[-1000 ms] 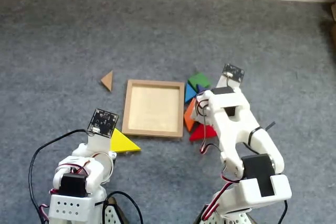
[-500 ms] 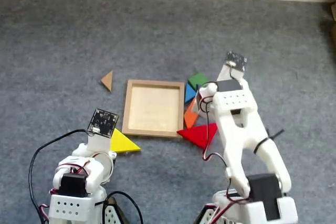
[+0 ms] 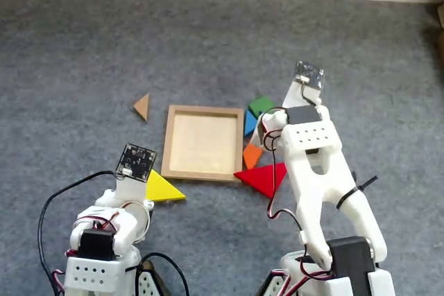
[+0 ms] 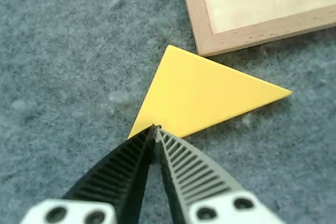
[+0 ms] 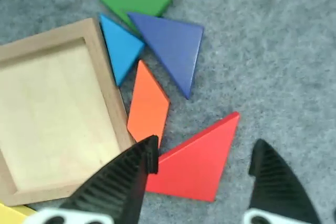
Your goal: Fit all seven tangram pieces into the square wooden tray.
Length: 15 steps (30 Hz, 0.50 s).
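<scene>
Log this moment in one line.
tray: empty | left pincer: shut, tip at yellow triangle corner | right pincer: open over red triangle | placed: none yet

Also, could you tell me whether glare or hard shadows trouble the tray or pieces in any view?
High view: even light, no glare on the tray. Left wrist view: the yellow triangle is evenly lit, with only a faint edge shadow. Right wrist view: no glare on the red triangle.
</scene>
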Available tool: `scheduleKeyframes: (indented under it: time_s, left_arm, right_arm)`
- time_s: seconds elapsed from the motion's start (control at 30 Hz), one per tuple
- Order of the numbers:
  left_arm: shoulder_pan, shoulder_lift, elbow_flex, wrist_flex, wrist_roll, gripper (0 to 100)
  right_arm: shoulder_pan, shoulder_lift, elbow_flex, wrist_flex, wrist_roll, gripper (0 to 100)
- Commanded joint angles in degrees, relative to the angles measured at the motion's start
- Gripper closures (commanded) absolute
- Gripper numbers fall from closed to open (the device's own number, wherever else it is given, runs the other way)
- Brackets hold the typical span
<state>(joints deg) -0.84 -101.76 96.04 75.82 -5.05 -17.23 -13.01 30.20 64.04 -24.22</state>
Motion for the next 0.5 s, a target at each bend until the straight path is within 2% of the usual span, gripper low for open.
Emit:
scheduleKeyframes:
  time_s: [0.0, 0.23, 0.37, 0.47]
  left_arm:
    - [-0.6, -2.9, 1.2, 0.2, -0.5, 99]
    - [-0.6, -2.9, 1.2, 0.2, -0.5, 99]
    - [-0.6, -2.9, 1.2, 0.2, -0.5, 99]
    - [-0.6, -2.9, 1.2, 0.2, -0.5, 99]
  right_arm:
    - [-0.9, -2.7, -1.9, 1.5, 9.5, 70.2]
    - [-0.6, -2.9, -0.7, 4.4, 41.1, 70.0]
    - [-0.8, -2.8, -0.6, 7.6, 54.4, 69.9]
    - [-2.3, -2.9, -0.6, 9.8, 57.9, 67.6]
